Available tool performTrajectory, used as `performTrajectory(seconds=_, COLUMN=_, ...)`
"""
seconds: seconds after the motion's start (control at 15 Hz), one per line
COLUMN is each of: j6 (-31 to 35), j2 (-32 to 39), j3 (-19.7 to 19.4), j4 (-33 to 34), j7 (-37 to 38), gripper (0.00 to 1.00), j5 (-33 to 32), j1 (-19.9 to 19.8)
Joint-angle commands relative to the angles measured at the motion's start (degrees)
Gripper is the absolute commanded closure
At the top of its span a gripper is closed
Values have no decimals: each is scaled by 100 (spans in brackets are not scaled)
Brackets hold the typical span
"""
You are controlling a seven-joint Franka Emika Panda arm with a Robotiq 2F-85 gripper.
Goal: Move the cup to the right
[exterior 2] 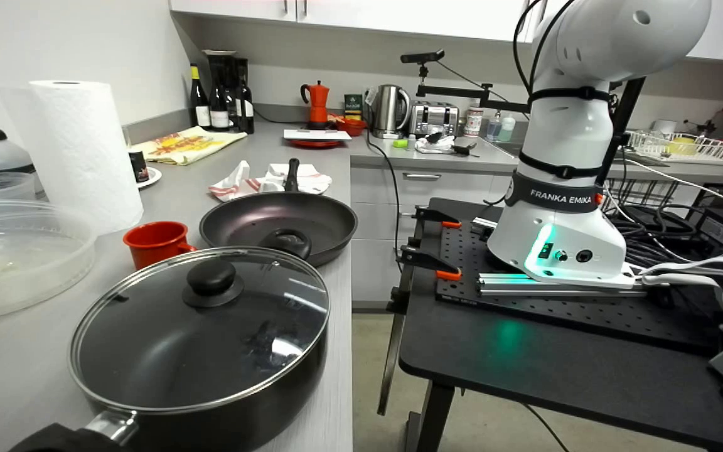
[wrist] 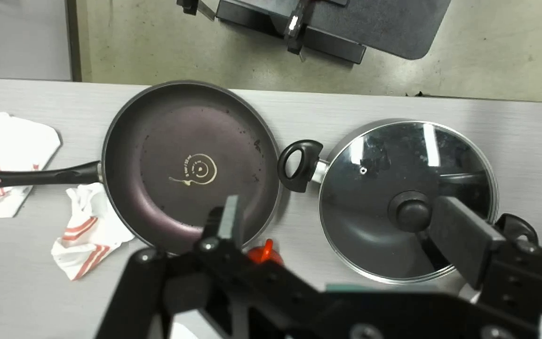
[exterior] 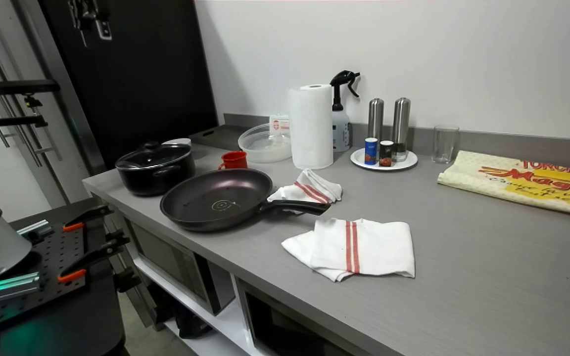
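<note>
The white arm wears a dark band lettered "FRANKA EMIKA".

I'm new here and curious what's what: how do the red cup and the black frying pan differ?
The cup is bright red, the frying pan mostly black. The cup is far smaller than the pan. The cup is deep for its width, with a short handle; the pan is broad and shallow, with a long handle. Both stand open side up on the grey counter.
</note>
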Motion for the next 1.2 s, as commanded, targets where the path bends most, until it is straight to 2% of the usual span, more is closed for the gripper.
performTrajectory(seconds=0.0, j6=535, j2=487, j3=-233, j4=126, j7=-349, gripper=0, j5=-253, j1=-39)
performTrajectory(seconds=0.33, j6=1698, j2=1414, j3=-535, j4=233, j7=-957, gripper=0, j5=-218, j1=-76)
performTrajectory(seconds=0.73, j6=3185, j2=2448, j3=-696, j4=371, j7=-1003, gripper=0, j5=442, j1=-57)
performTrajectory(seconds=1.13, j6=3955, j2=3455, j3=-624, j4=613, j7=-998, gripper=0, j5=1039, j1=-76)
